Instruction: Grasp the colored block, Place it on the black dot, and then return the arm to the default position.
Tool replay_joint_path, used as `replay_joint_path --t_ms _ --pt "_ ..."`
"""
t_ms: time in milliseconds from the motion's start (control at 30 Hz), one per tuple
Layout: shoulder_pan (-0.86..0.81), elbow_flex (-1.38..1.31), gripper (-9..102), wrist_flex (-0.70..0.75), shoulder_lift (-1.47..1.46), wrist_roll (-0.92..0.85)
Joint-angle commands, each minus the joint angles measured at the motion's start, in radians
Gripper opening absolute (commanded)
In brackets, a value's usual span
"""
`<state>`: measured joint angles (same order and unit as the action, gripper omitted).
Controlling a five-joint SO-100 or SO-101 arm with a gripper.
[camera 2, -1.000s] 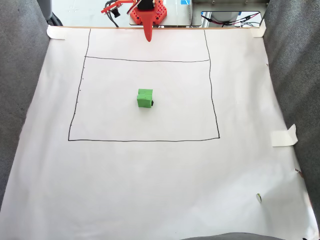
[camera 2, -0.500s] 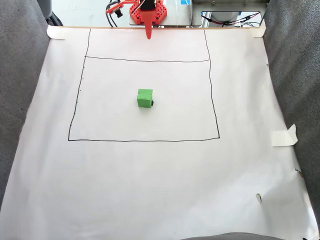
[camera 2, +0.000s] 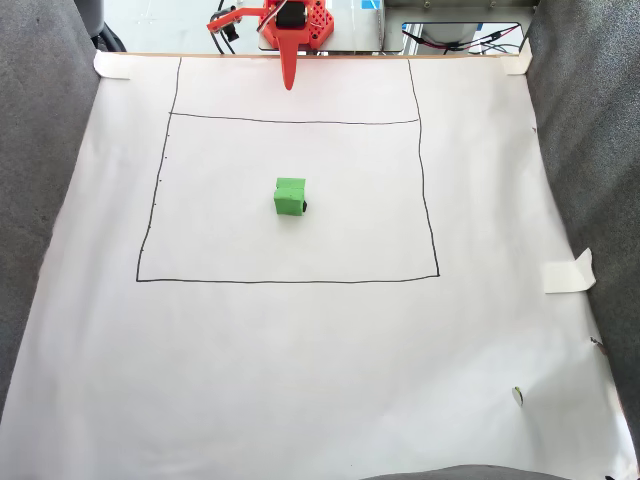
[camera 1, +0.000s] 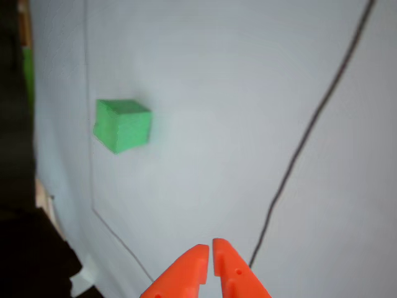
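Note:
In the fixed view the green colored block (camera 2: 290, 197) rests on the white paper inside the drawn rectangle, a little above its middle. A sliver of the black dot (camera 2: 304, 206) peeks out at the block's lower right edge; the block covers the rest. The arm's orange gripper (camera 2: 289, 82) hangs at the far edge of the paper, well away from the block, shut and holding nothing. In the other view the gripper (camera 1: 209, 248) pokes in from the bottom, fingertips together, with the colored block (camera 1: 123, 125) far off at the upper left.
A thin black line (camera 2: 290, 281) frames the work area. Grey fabric (camera 2: 40, 160) flanks the paper on both sides. Tape (camera 2: 570, 272) holds the right edge. Cables (camera 2: 470, 42) lie behind the top edge. A small round bit (camera 2: 517, 394) lies at the lower right.
The block has stayed put. The gripper at the far edge has swung slightly to the left and remains shut.

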<state>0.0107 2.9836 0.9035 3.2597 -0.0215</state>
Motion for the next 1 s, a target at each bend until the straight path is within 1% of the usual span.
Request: replay_joint_path --t_ms 0,233,567,767,967 --pt "0.003 0.009 0 -0.064 0.008 -0.003" --pt "0.008 0.041 0 -0.075 0.009 -0.015" --pt "0.029 0.041 0 0.031 0.009 -0.017" --pt "0.040 0.048 0 0.063 0.009 -0.011" --pt "0.060 0.020 0 0.152 0.009 -0.002"
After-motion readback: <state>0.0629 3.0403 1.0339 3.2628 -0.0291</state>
